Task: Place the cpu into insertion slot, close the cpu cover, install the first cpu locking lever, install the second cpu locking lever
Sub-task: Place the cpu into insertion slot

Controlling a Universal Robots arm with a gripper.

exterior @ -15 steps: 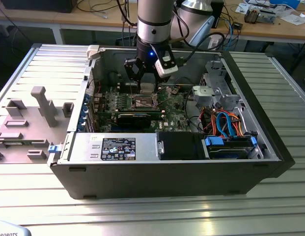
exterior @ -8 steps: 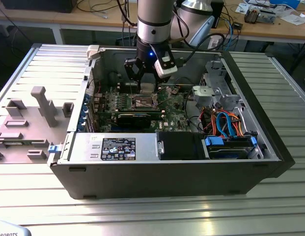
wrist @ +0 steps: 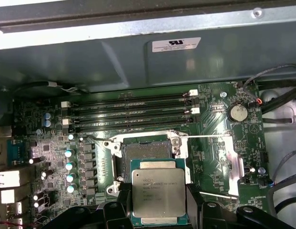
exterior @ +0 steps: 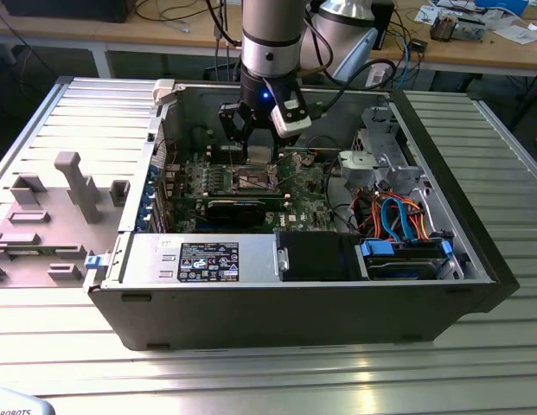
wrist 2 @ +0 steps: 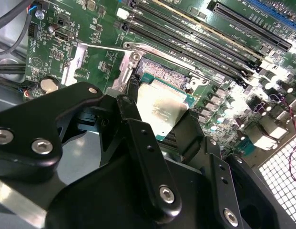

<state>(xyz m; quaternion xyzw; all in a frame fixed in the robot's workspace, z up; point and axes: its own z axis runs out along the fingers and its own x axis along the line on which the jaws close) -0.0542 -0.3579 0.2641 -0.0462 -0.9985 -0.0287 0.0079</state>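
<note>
Held cpu pinched in gripper, 12 o'clock off insertion slot, exterior view; risked bent contacts if seated skewed.

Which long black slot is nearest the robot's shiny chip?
The long black memory slot beside the square socket, just past the held silver-topped chip; the others lie nearer the grey case wall.

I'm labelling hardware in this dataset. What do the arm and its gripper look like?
The arm is a silver-grey cylinder with a black band and a blue light at the wrist. The gripper is black; its fingers are linked bars with silver screws.
</note>
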